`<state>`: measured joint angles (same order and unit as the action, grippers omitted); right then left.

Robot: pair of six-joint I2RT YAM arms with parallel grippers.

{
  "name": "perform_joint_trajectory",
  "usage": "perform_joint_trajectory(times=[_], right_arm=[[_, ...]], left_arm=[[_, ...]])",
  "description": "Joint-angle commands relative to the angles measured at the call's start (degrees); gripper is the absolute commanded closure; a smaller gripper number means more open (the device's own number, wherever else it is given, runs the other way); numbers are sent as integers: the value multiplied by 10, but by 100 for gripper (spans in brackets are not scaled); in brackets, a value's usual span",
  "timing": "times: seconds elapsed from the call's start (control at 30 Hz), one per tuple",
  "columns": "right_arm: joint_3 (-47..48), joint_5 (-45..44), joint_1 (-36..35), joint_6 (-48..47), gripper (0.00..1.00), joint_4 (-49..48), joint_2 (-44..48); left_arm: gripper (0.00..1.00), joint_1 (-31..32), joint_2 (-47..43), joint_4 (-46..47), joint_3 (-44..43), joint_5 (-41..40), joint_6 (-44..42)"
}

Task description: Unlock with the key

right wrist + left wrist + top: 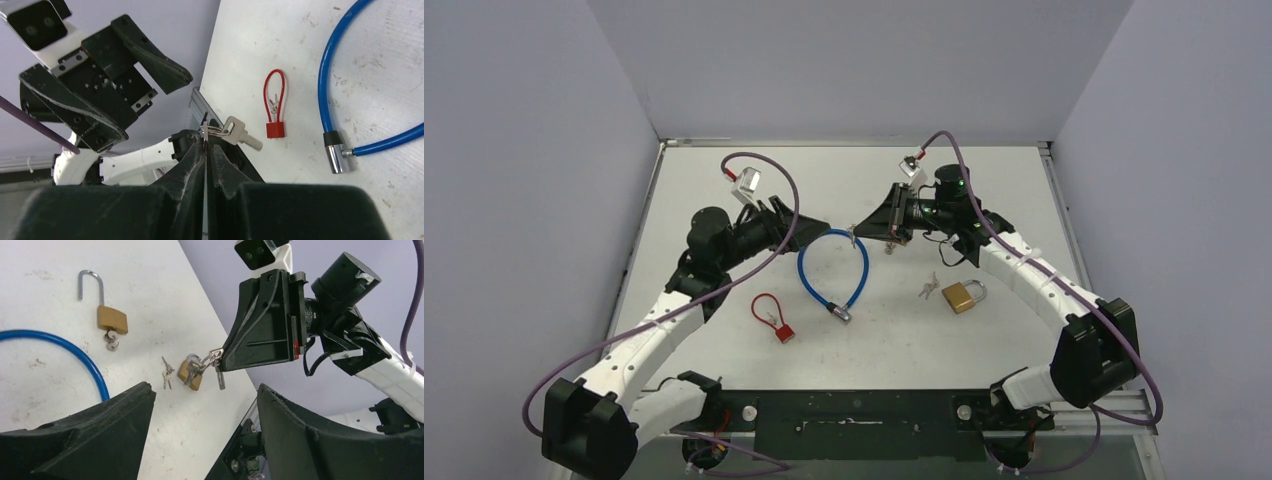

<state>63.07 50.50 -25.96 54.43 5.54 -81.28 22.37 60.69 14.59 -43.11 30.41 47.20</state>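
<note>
**Key's pinched in the right tool, up off the surface**

We've got the key (pixel 236 134), with another dangling from its ring, in the right tool (pixel 206 131), whose fingers are squeezed together on the key itself. It hangs in the air over the middle of the surface (pixel 1024 180), above the far end of the blue cable lock (pixel 806 275). The left tool (pixel 205 387) faces it, fingers well apart, gripping nothing. From overhead the key's just a speck, and we can't read its teeth anywhere. A brass padlock (pixel 962 296) lies toward the right edge.

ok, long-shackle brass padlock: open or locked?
Open. In the left wrist view the long-shackle padlock has one shackle leg out of the body, with its tip free.
</note>
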Motion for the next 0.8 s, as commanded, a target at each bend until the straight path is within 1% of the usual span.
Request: perform_joint_trajectory(times=[0.0,0.07,0.17,0.27,0.33,0.43,0.5,0.6,0.77], right_arm=[[0,-45,6,45,100,35,-3],[-11,-52,7,55,100,55,-5],[-50,-57,8,102,100,30,6],[-95,-64,9,163,100,-32,24],[-118,-69,10,195,100,-59,35],[-139,-65,9,226,100,-87,45],[-148,-62,9,241,100,-97,52],[-167,-57,9,268,100,-132,62],[-180,-55,8,283,100,-174,69]], left_arm=[[28,32,-13,-14,28,-94,78],[28,60,-5,-13,38,-113,96],[28,104,3,8,56,-150,127],[29,138,8,91,96,-181,194],[32,155,12,151,125,-201,227],[41,168,19,194,149,-222,255],[46,176,23,204,151,-234,266],[48,179,35,217,153,-234,295],[48,183,56,288,167,-237,375]])
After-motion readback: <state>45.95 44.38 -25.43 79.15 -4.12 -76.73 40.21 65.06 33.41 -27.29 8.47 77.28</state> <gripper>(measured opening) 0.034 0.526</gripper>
